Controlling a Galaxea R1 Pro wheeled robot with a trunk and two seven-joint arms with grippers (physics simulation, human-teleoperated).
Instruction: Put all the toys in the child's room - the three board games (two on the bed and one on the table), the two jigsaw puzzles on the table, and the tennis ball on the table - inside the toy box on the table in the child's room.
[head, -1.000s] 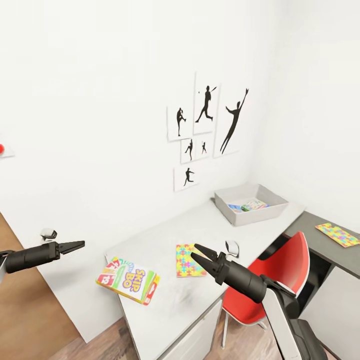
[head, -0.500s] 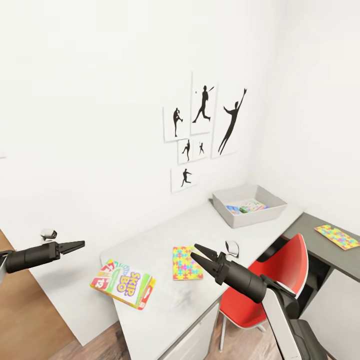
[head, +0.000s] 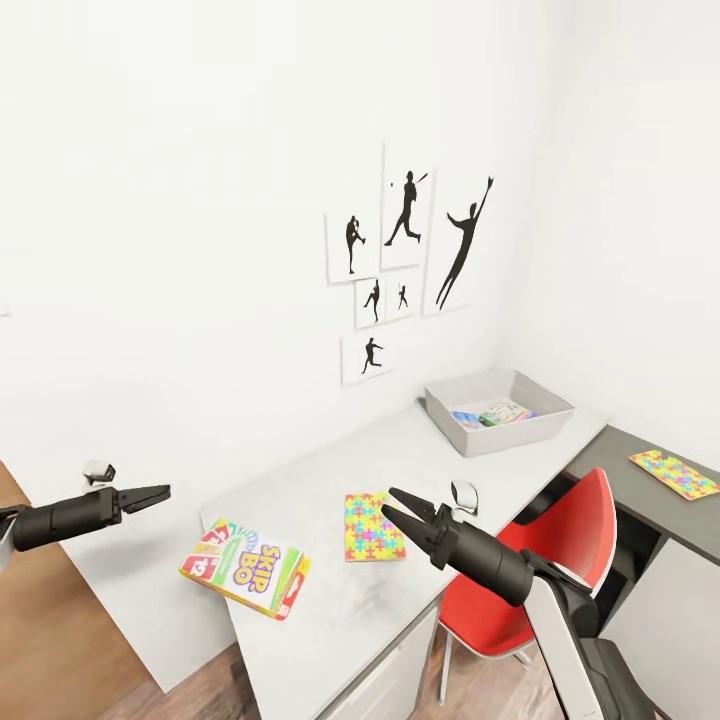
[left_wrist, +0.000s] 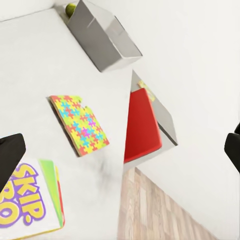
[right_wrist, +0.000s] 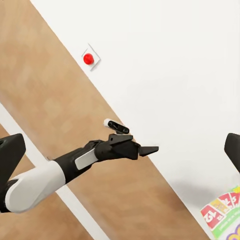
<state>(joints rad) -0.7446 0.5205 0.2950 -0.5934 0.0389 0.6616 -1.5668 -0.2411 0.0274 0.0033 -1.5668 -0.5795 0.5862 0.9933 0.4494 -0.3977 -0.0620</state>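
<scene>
Pale grey counter (head: 330, 480) is being viewed with both arms raised. Right gripper (head: 396, 507) is being held open and empty, well away from a jigsaw puzzle (head: 372, 525); a board game (head: 245, 567) is lying beside it toward the left gripper (head: 150, 494), whose fingers are being held wide apart, empty. Toy box (head: 497, 412) is sitting well beyond the right gripper, a second puzzle (head: 674, 472) off to its right.

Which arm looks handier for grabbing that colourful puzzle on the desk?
Probably the right. Its open gripper is still well away from the puzzle, but the left gripper sits off the desk's end, beyond the Skip-Bo box.
</scene>
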